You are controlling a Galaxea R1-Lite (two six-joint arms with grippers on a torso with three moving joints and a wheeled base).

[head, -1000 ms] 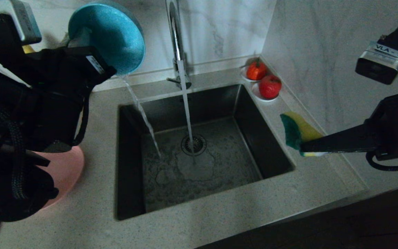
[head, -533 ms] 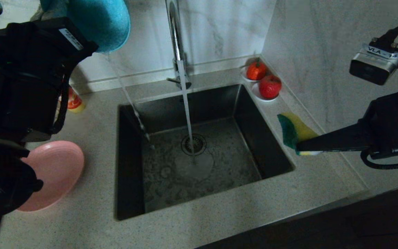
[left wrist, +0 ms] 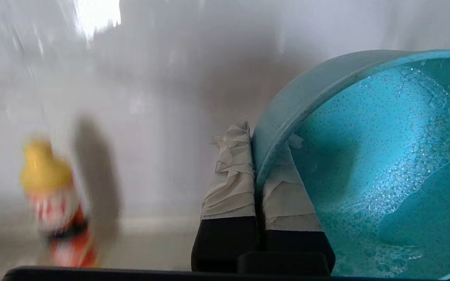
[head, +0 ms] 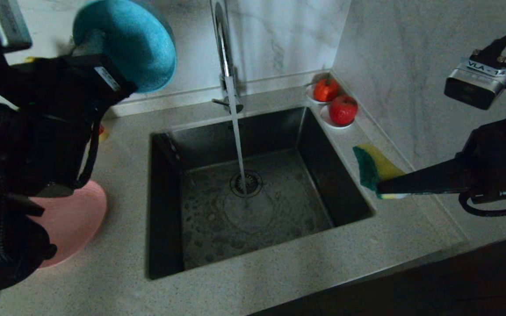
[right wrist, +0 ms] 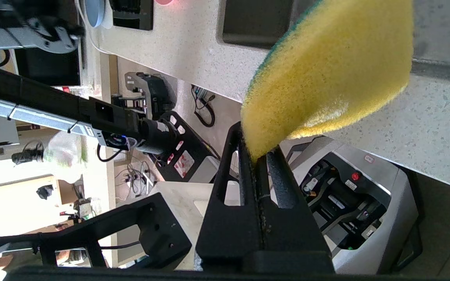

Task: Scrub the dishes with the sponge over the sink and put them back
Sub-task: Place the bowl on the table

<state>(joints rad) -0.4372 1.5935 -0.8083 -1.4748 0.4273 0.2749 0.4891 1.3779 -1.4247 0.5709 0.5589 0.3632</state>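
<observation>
Teal bowl (head: 130, 41) pinched by its rim in the left gripper (left wrist: 257, 156), held tipped and aloft beyond the sink's (head: 165, 245) back-left corner, suds clinging inside. Pink plate (head: 70, 219) lies on the counter beneath that arm. Sponge (head: 374, 169) clamped in the right gripper (head: 382, 188), parked over the counter at the sink's right rim. Tap (head: 222, 48) running between the two. Judgement: bowl looks washed; lower it level, beside the plate, not on it, before letting go. Wet rim, slip risk.

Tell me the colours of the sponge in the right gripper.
The sponge is yellow with a dark green scouring face; the head view shows both colours best.
</observation>
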